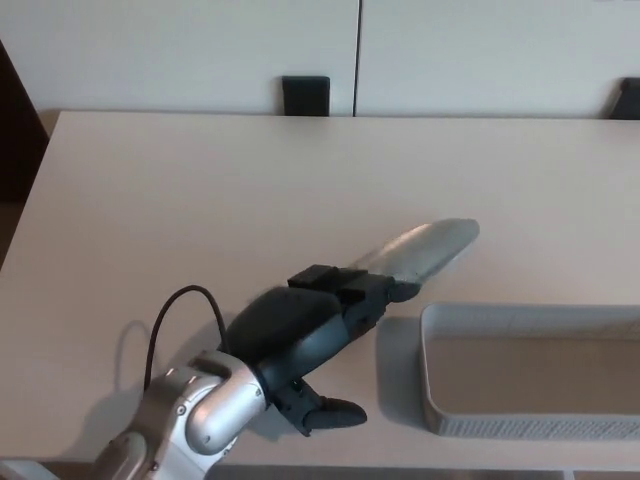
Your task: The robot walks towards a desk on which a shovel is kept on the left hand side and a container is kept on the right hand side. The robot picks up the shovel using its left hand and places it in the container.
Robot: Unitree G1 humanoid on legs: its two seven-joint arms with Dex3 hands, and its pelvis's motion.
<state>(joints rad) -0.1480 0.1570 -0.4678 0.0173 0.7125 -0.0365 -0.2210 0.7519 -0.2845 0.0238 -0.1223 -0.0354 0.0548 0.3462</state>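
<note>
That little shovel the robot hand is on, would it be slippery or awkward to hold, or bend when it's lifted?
The shovel probably stays stiff: its blade looks like shiny metal, so bending seems unlikely. That smooth blade might be slippery, but the left hand is reaching for the handle end instead. With the blade sticking out well past the hand, it may tend to droop forward near the container.

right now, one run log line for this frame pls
phase: grasp | left hand: still mostly open at shovel | shovel: blade left of container, not inside | right hand: not in view | container: empty, on desk
</note>
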